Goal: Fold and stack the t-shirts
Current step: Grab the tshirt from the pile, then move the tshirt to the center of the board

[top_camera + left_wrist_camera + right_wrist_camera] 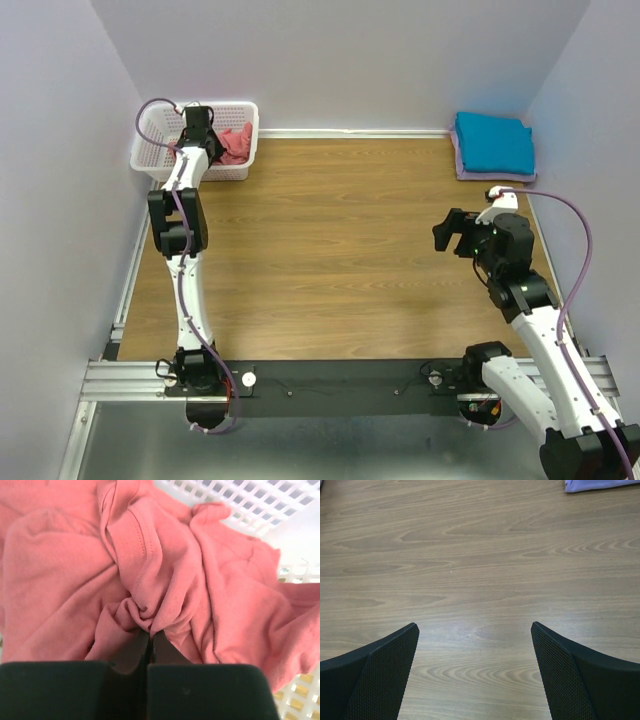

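The salmon-pink t-shirt lies crumpled in the white lattice basket at the far left. It fills the left wrist view. My left gripper is down in the basket, shut on a bunched fold of this shirt. The teal-blue t-shirt lies folded at the far right, on top of the folded pale lavender t-shirt, whose edge shows in the right wrist view. My right gripper is open and empty over bare wood, near the stack; it also shows in the top view.
The basket's lattice wall stands close behind the pink shirt. White walls close in the table on three sides. A purple cable loops beside the right arm. A metal rail runs along the near edge.
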Controlling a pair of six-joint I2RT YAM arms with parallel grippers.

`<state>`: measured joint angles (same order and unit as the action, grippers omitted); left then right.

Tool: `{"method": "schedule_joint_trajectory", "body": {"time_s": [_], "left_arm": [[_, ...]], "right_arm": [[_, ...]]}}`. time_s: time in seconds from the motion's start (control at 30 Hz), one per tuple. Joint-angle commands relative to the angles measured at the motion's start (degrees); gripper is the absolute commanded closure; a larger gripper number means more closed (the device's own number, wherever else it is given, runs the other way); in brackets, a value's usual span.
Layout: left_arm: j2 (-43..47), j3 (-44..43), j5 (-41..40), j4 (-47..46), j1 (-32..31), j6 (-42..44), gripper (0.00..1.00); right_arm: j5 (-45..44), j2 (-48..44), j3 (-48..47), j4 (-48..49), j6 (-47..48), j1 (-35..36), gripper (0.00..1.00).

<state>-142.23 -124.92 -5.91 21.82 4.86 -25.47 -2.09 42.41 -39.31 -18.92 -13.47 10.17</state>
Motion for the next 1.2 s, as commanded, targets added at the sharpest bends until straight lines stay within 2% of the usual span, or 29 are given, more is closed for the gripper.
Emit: {"method": "schedule_joint_trajectory", "body": {"time_s": [0.0,0.17,0.4,0.53,0.57,0.8,0.93,1.0,1.07,1.17], "left_arm": [[5.02,1.61,4.41,-6.96,1.20,1.57,1.00],[15.22,4.69,5.65,-11.97,1.20,0.43,1.00],[30.86,2.67,12.41,-14.00,0.06,-0.71,1.00],[38.42,2.93,14.61,-14.09,-4.76,-1.43,1.00],[40.87,3.02,14.44,-14.26,-8.69,-1.16,1.00],[46.43,3.37,19.79,-15.50,-23.47,-0.89,1.00],[49.33,4.33,23.57,-15.58,-27.79,-0.81,1.00],[52.22,6.17,24.37,-15.85,-29.64,-0.54,1.00],[56.25,11.52,24.46,-17.60,-30.09,-0.54,1.00],[62.76,23.90,18.24,-19.36,-30.00,0.77,1.00]], "right_arm": [[1.82,0.39,-2.17,0.81,-0.59,0.37,0.00],[4.02,0.30,-2.96,0.81,-0.59,0.29,0.00],[5.07,-1.28,-4.37,0.81,-0.15,0.37,0.00],[6.22,-2.42,-6.04,0.81,-0.15,0.28,0.00],[6.04,-2.68,-6.82,0.81,-0.06,0.37,0.00],[5.69,-3.65,-9.12,0.81,0.55,0.37,0.00],[5.25,-4.97,-9.82,0.72,0.64,0.29,0.00],[4.99,-6.28,-9.91,0.72,0.73,0.29,0.00],[4.46,-6.82,-9.91,0.72,1.08,0.37,0.00],[4.37,-7.26,-9.82,0.55,1.43,0.37,0.00]]}}
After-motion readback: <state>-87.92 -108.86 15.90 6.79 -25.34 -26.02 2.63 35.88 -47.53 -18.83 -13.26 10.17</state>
